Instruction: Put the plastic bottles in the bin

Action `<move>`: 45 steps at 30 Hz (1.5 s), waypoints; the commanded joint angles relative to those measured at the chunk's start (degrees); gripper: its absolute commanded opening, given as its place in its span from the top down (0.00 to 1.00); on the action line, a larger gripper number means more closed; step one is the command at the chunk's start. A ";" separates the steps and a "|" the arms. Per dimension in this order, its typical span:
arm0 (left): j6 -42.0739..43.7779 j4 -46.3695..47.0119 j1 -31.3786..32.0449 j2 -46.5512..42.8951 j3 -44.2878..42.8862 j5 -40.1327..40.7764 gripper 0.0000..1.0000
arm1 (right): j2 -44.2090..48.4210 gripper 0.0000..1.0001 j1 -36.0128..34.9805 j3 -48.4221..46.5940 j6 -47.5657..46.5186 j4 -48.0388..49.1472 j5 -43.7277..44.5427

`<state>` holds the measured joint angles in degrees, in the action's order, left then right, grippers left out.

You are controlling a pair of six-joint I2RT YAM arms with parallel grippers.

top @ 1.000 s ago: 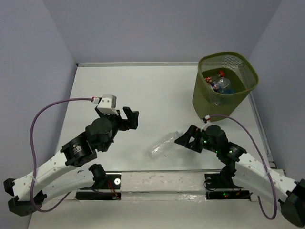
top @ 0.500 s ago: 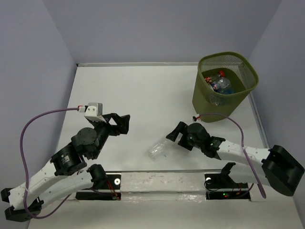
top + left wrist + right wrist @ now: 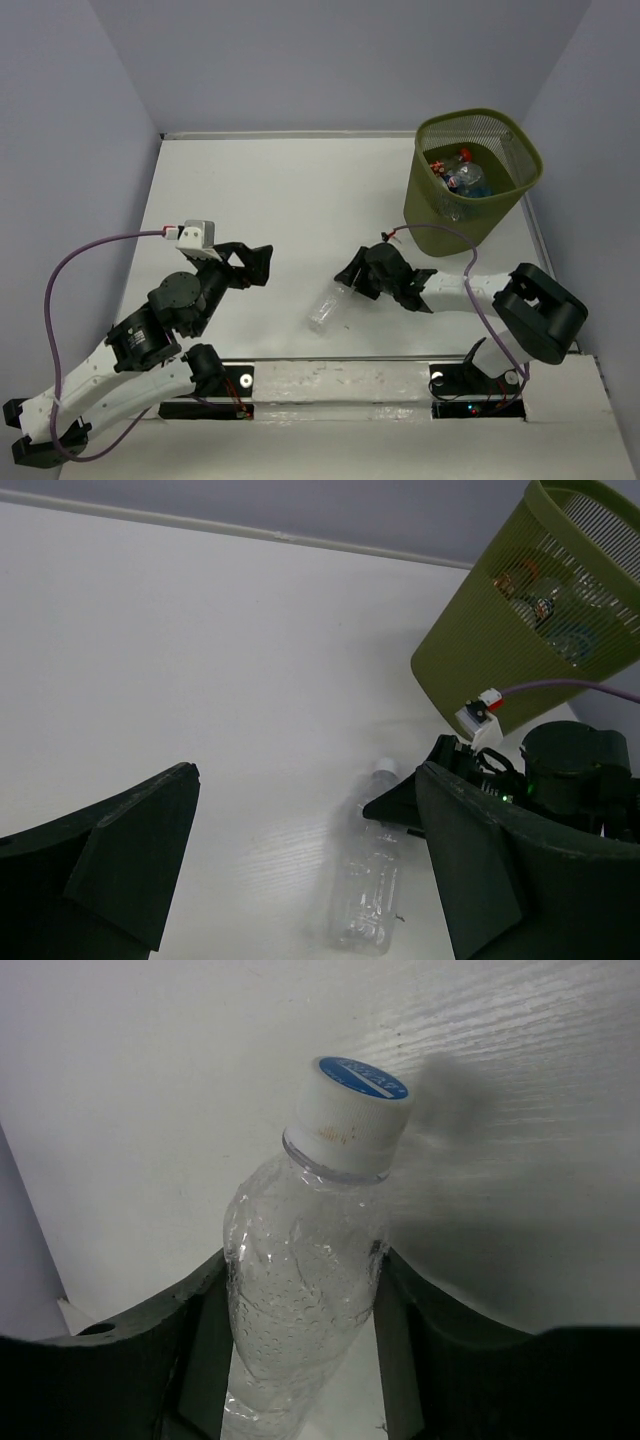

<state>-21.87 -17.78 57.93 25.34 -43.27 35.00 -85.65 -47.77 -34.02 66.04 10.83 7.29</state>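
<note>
One clear, label-less plastic bottle (image 3: 328,305) with a white cap (image 3: 350,1110) lies on the white table near the front middle. My right gripper (image 3: 352,275) is at its cap end. In the right wrist view the two fingers (image 3: 195,1345) press both sides of the bottle's upper body (image 3: 300,1290), so the right gripper (image 3: 300,1260) is shut on it. My left gripper (image 3: 255,262) is open and empty, left of the bottle, which shows between its fingers in the left wrist view (image 3: 370,880). The olive-green mesh bin (image 3: 425,195) stands back right and holds several bottles (image 3: 462,178).
Purple cables loop off both arms; one (image 3: 470,255) runs just in front of the bin. A metal rail (image 3: 330,375) runs along the near edge between the arm bases. Grey walls close the table's back and sides. The bin also shows in the left wrist view (image 3: 480,660).
My right gripper has moved left and come around the bottle's cap end; the bottle has turned and looks shorter from above. My left arm drew back to the left, then stayed still.
</note>
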 commanded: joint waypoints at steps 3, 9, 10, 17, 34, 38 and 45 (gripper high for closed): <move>1.39 2.05 -1.33 -0.64 0.46 -0.64 0.01 | 2.67 0.69 -0.57 -6.14 -7.32 -1.77 4.57; 1.83 2.66 -2.65 -1.53 0.81 -1.60 0.01 | 14.00 0.74 -0.57 -14.91 -22.05 -10.02 12.63; 1.92 2.75 -2.74 -1.44 0.81 -1.87 0.01 | 15.58 0.74 -0.57 -20.33 -24.79 -14.30 14.23; 2.18 2.75 -3.61 -1.61 0.73 -2.40 0.01 | 22.28 0.76 15.57 -42.86 -45.90 -20.41 23.38; 2.71 3.54 -5.55 -2.14 1.08 -3.80 0.01 | 9.89 0.76 40.03 -53.18 -57.34 -23.57 19.44; 2.97 3.81 -5.90 -1.44 1.08 -4.59 0.01 | 7.69 0.69 40.03 -53.08 -58.92 -26.29 15.76; 3.15 4.16 -7.22 -0.82 1.17 -5.30 0.01 | 5.05 0.15 40.03 -58.26 -55.41 -34.29 9.24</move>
<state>-19.99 -16.12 51.55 23.99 -42.72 30.39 -79.85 -7.90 -87.39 9.61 -19.73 19.88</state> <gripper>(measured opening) 0.989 0.753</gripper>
